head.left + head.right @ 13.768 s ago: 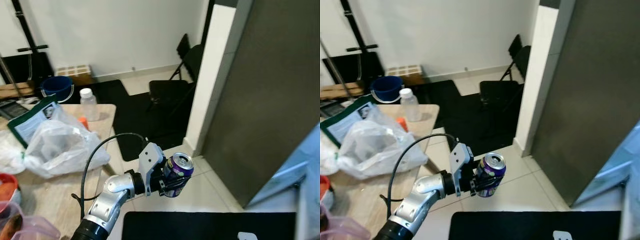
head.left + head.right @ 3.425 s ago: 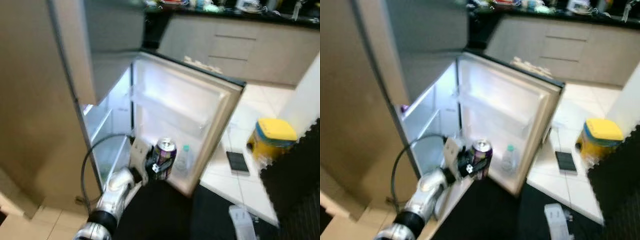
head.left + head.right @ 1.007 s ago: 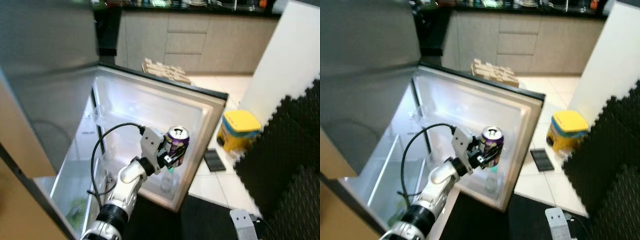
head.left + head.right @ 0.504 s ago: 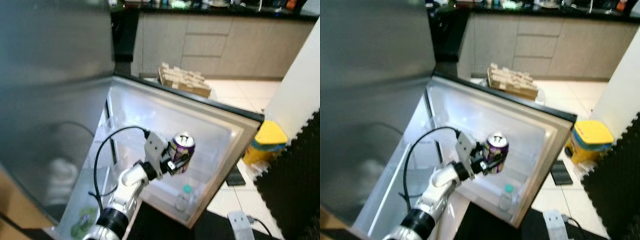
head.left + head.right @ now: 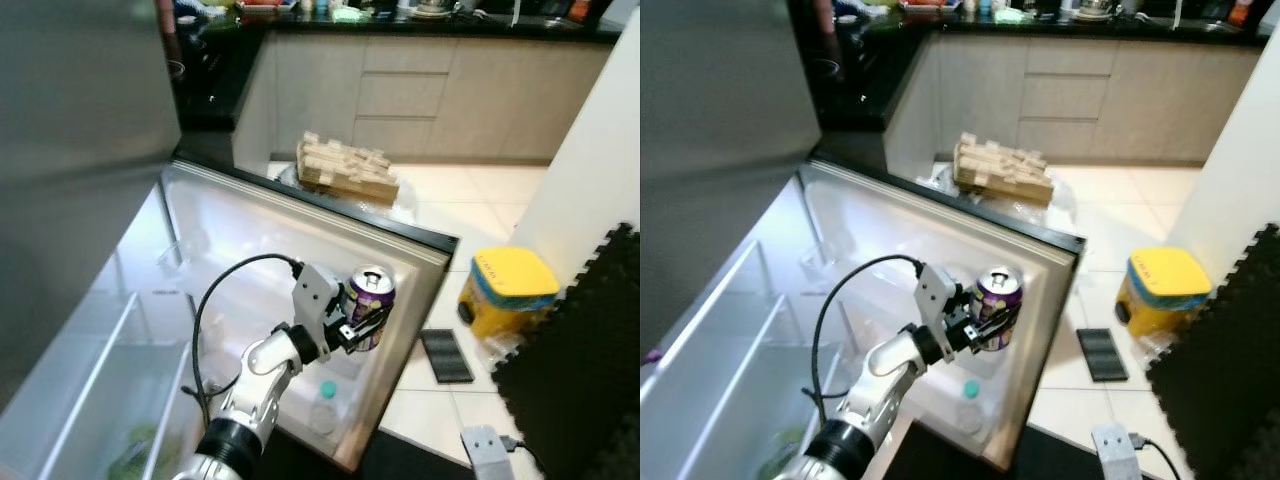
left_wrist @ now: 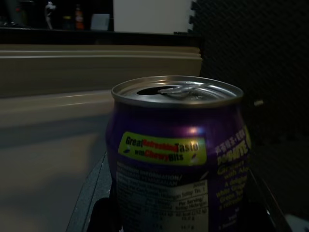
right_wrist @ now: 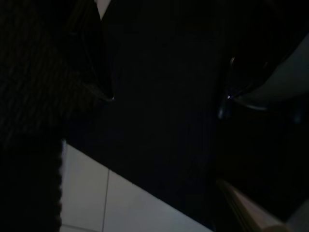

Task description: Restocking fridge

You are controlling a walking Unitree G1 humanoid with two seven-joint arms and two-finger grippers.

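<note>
Kitchen floor of pale tiles (image 5: 480, 190) runs back to a row of grey cabinets (image 5: 420, 95) at twelve o'clock. The fridge door (image 5: 300, 250) stands open, its white inner side facing me. The left gripper (image 5: 362, 322) has its fingers clamped on a purple can (image 5: 368, 305), upright in front of the door's inner side. A water bottle (image 5: 325, 405) sits low in the door. A wooden block stack (image 5: 345, 168) lies beyond, a yellow bin (image 5: 505, 290) at three o'clock, beside a black foam mat (image 5: 580, 340). Whether the right gripper's fingers are apart, I cannot tell.
</note>
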